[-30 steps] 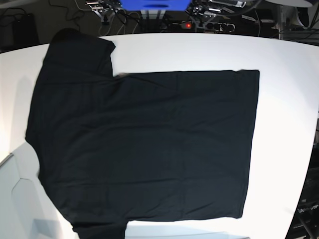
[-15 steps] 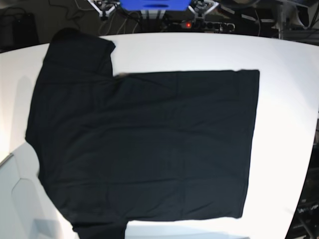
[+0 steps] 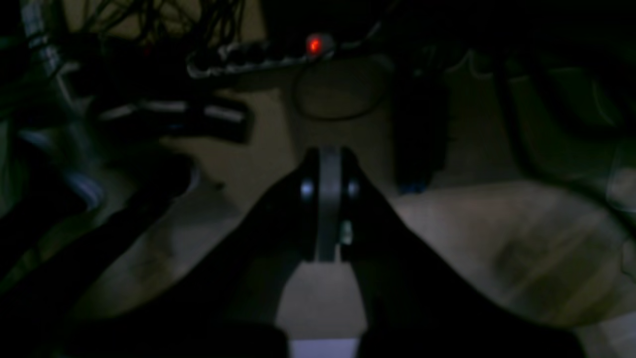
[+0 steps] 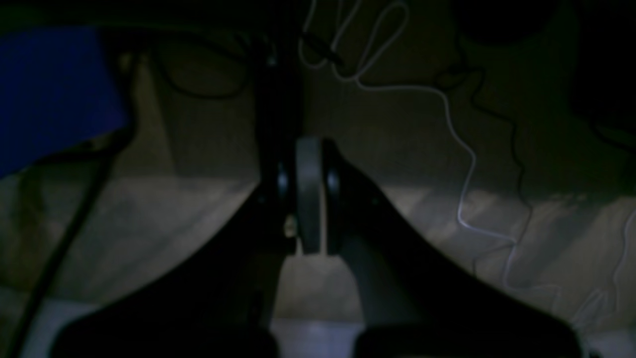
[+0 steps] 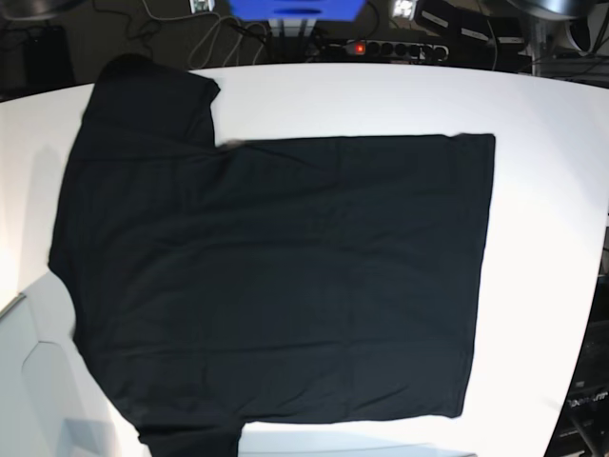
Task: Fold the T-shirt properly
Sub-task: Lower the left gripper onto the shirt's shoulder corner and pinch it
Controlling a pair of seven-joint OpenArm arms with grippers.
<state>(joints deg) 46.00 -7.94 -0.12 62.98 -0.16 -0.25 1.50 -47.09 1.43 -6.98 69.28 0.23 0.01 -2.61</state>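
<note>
White, round-edged desk (image 5: pixel 542 190), base view: carries one item only.

Item 1: large black short-sleeved cotton T-shirt (image 5: pixel 276 276), laid flat and spread out, plain side up, hem toward the view's right, sleeves at the near-left and far-left. No print, label or writing can be read on it.

Item 2: left gripper (image 3: pixel 328 169), wrist view, dark and blurred; fingers (image 3: pixel 305 199) pressed together, nothing between them, over a dim floor.

Item 3: right gripper (image 4: pixel 308 159), wrist view, equally dim; fingers (image 4: pixel 330 199) together, holding nothing, thin white cable (image 4: pixel 464 164) looping on the floor beyond.

Background, beyond the far desk edge: blue box (image 5: pixel 295 9), black power strip with red lit switch (image 5: pixel 385 48), tangled cables. No legible markings.
</note>
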